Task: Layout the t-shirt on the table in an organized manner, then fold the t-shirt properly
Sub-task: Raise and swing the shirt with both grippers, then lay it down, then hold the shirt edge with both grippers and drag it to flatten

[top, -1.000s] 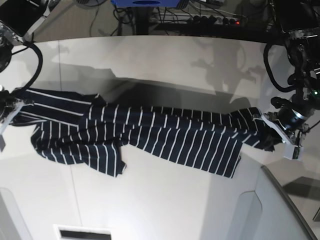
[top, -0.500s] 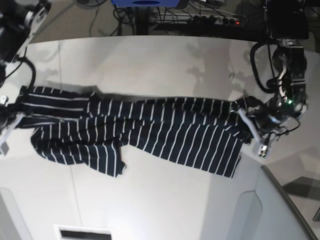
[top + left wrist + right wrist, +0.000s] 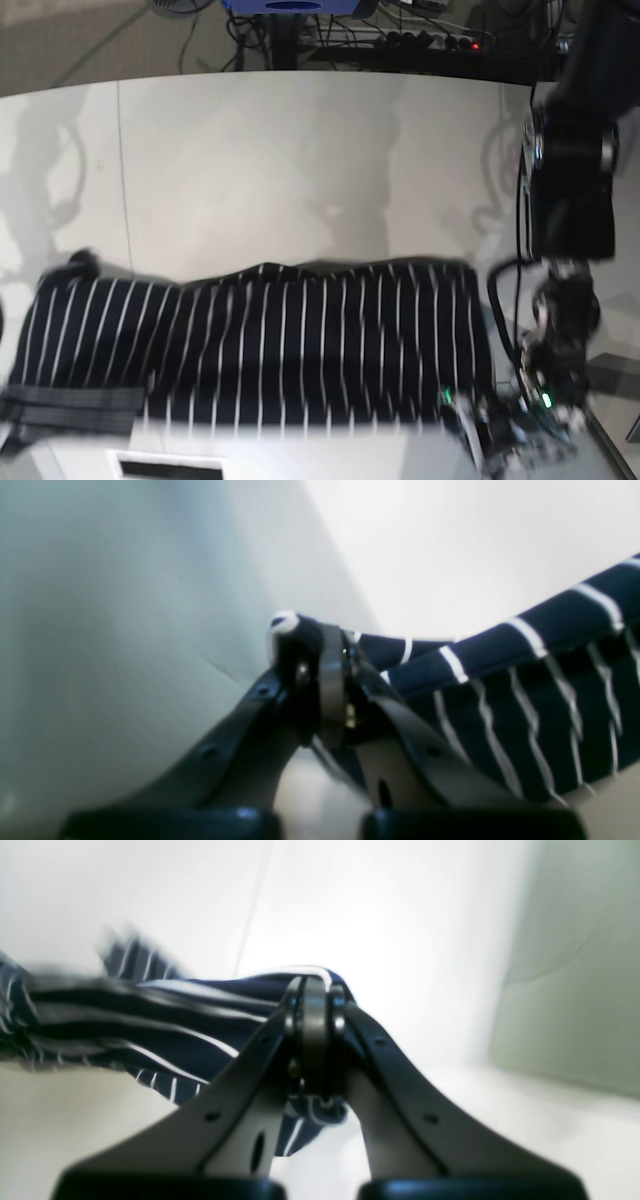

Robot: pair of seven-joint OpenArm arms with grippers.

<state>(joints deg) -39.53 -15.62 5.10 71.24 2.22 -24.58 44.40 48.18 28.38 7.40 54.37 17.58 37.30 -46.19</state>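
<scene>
**T-shirt stretched between two clenched grippers at the near table edge**

White tabletop fills most of the base view: the table (image 3: 260,160) shows a thin straight seam running down its left part and a curved far edge, behind which lie dark floor, cables and a blue object (image 3: 290,6). The far and middle stretches of the surface carry only shadows, leaving broad room beyond the cloth. Little room shows on the near side, where the cloth's lower border lies close to the bottom of the view.

The t-shirt (image 3: 260,345), dark navy with thin white stripes, spans nearly the full width of the near part of the table as one wide band, its stripes running roughly upright. Its upper border is slightly wavy, and its left end is motion-blurred.

The left gripper (image 3: 320,680) appears at the lower right of the base view, at the shirt's right end below the dark arm housing. In the left wrist view its two black fingers are clenched on a bunched fold of the striped cloth, which trails off to the right above the pale surface.

The right gripper (image 3: 312,1035) cannot be made out clearly in the base view. In the right wrist view its fingers are pressed together on a fold of the shirt, the cloth extending leftward, blurred, and a small part hanging below the fingertips.

No brand, label or legible writing is visible in any view.
</scene>
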